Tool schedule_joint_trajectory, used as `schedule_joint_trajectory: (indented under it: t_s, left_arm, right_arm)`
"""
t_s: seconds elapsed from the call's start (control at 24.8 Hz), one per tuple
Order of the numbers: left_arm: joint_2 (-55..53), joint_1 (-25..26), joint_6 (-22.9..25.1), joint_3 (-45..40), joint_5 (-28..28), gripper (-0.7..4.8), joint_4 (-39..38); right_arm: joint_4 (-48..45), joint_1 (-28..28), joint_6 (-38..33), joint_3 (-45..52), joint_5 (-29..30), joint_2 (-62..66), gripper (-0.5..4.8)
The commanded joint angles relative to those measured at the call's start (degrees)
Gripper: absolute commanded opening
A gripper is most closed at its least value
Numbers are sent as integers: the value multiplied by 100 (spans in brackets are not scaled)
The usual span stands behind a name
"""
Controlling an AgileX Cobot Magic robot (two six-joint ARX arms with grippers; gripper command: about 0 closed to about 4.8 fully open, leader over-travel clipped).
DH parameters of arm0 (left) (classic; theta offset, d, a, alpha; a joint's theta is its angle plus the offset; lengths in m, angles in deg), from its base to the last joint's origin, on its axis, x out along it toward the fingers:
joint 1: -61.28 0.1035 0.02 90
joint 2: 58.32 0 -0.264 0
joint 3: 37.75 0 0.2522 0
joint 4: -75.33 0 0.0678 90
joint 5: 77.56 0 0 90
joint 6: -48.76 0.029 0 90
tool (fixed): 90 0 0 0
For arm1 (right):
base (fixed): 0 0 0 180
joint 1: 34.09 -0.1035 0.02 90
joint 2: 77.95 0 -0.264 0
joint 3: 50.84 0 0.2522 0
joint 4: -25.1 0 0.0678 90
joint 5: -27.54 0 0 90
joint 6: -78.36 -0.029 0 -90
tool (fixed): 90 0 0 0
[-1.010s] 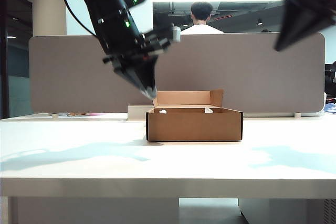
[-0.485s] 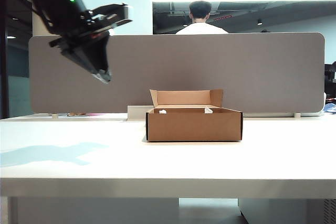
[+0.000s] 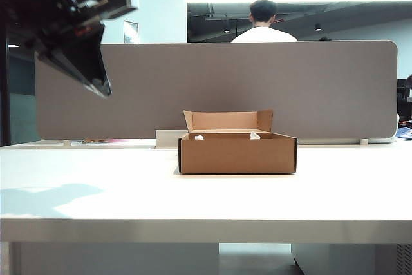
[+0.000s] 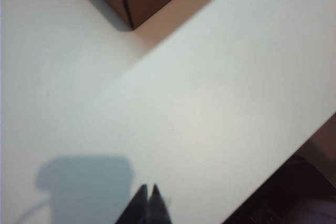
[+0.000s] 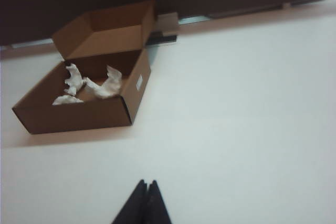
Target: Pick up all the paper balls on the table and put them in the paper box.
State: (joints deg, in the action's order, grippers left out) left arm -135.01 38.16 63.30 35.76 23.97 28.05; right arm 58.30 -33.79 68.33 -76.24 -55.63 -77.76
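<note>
Paper balls (image 5: 89, 88) lie inside the paper box (image 5: 79, 113); I see none on the surface (image 3: 206, 198). Left end effector (image 4: 147, 200) and right end effector (image 5: 145, 195) hang pinched, empty. Nothing remains but parking.

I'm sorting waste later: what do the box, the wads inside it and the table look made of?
Paper box: brown cardboard, matte, with folded flaps. Paper balls: thin white paper, crumpled and lumpy, possibly tissue. Table: smooth white top, likely laminate; its core is not visible.
</note>
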Motion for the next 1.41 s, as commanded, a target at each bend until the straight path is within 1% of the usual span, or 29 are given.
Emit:
schedule_joint_trajectory:
  t_s: [0.04, 0.12, 0.28, 0.44, 0.89, 1.05, 1.17, 1.29, 1.41]
  left_arm:
    - [518, -7, -61, -321, 2, -6, 214]
    - [800, -7, -151, -496, -13, -6, 326]
    - [1340, -9, -155, -811, 13, -6, 358]
    - [1683, -9, -155, -890, 7, -6, 289]
    - [2455, -7, -149, -892, 0, -6, 33]
    - [2677, -7, -149, -892, -35, -6, -81]
    - [2769, -7, -149, -892, -35, -6, -162]
    - [2806, -7, -146, -890, -28, -6, -157]
    - [2806, -7, -146, -890, -28, -6, -175]
  right_arm:
    - [-317, -15, -68, 72, -76, 118, -1]
    - [-472, -13, -28, 151, -101, -20, -1]
    - [-876, -9, -2, 483, -229, -20, -1]
    - [-1067, -11, -2, 750, -223, -17, -1]
    - [-1154, -11, 2, 1163, -225, -20, -1]
    - [-1246, -11, 177, 1161, -247, -17, -1]
    - [-1130, -11, 450, 1161, -400, -17, -1]
    - [-905, -11, 455, 1161, -420, -2, -1]
    - [-927, -17, 426, 1161, -413, -9, -1]
